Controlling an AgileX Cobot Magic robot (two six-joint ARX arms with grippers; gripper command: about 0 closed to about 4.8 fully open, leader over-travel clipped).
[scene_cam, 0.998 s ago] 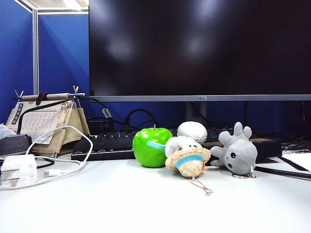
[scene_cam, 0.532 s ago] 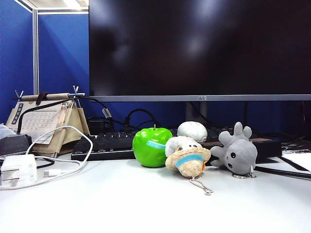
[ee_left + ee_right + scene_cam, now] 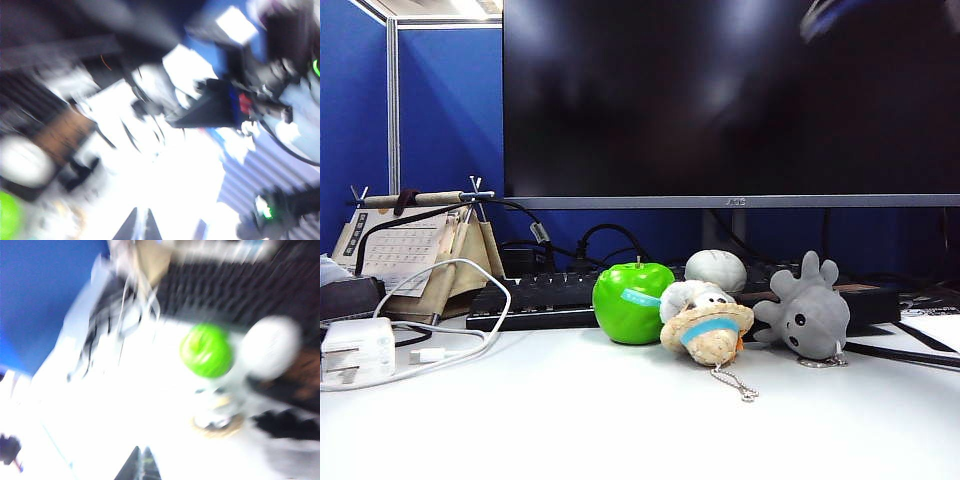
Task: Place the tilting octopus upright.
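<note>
Four small things line the white table (image 3: 620, 420) under the monitor (image 3: 730, 100), its logo readable: green apple (image 3: 632, 302), beige plush (image 3: 705, 328), white ball (image 3: 715, 270), and at three o'clock the tilting octopus (image 3: 810, 315), lying askew. Left gripper (image 3: 141, 227) and right gripper (image 3: 141, 465) show pinched fingertips, gripping nothing.

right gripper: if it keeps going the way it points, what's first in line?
Likely bare table: right gripper, jaws shut, points at open white surface. Apple sits further on, off to one side. Blur leaves depth unclear.

I saw the tilting octopus (image 3: 807, 312) was matt grey plush; the apple (image 3: 631, 301) glossy plastic; the table (image 3: 570, 420) smooth.
</note>
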